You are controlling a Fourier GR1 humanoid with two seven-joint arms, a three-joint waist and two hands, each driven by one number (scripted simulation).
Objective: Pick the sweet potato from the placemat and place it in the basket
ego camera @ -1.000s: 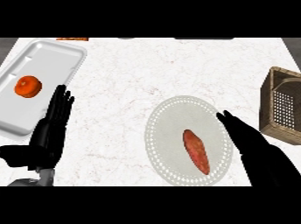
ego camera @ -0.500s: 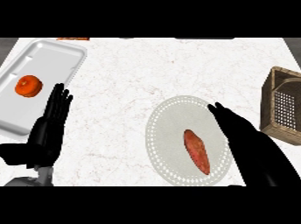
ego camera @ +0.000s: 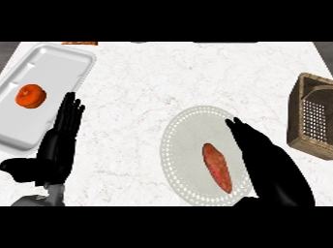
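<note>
The step in hand looks like the approach to the pick: the sweet potato (ego camera: 218, 167) lies untouched on the round white placemat (ego camera: 186, 127) in the lower middle of the frame, its long axis running from upper left to lower right. The right hand (ego camera: 265, 162) hovers over the placemat's right side, just beside the sweet potato, with its fingers straight and held together, pointing toward the upper left; nothing is held in it, and whether it touches the mat cannot be told from this angle. The left hand (ego camera: 55, 147) rests at the lower left of the frame, fingers straight and up, thumb out to the side, near the lower edge of a white tray (ego camera: 62, 65) that holds a small orange fruit (ego camera: 31, 95); it seems to play no part in the task. The wicker basket (ego camera: 307, 92) stands at the right edge of the frame, apart from the placemat. The next move probably calls for the right hand to shift a little to the left, come down over the sweet potato and curl round its middle, then lift it and carry it right to the basket's open top. The counter (ego camera: 198, 72) is pale marbled stone. No brand, label or writing can be read anywhere.
</note>
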